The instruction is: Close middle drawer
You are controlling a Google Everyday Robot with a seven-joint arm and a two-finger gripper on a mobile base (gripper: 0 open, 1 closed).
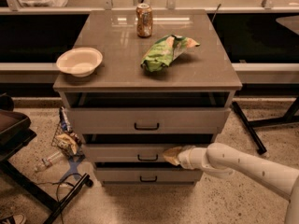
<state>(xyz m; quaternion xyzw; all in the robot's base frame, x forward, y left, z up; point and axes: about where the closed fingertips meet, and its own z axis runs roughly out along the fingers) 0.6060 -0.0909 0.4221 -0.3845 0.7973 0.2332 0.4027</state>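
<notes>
The middle drawer [121,152] is the second of three in the grey-beige cabinet. It has a low flat front with a small dark loop handle [147,157], and it stands a little way out, less than the top drawer [107,120] above it. My gripper [171,156] comes in from the right on a white arm and its tip rests against the middle drawer's front, just right of the handle. The lowest drawer [117,174] sits below, its front set a little further back.
On the cabinet top [107,73] stand a white bowl [79,61], a soda can [144,20] and a green chip bag [166,52]. A dark chair base [28,181] and a small basket of litter [65,141] are at the left. A black stand leg [248,127] is on the right.
</notes>
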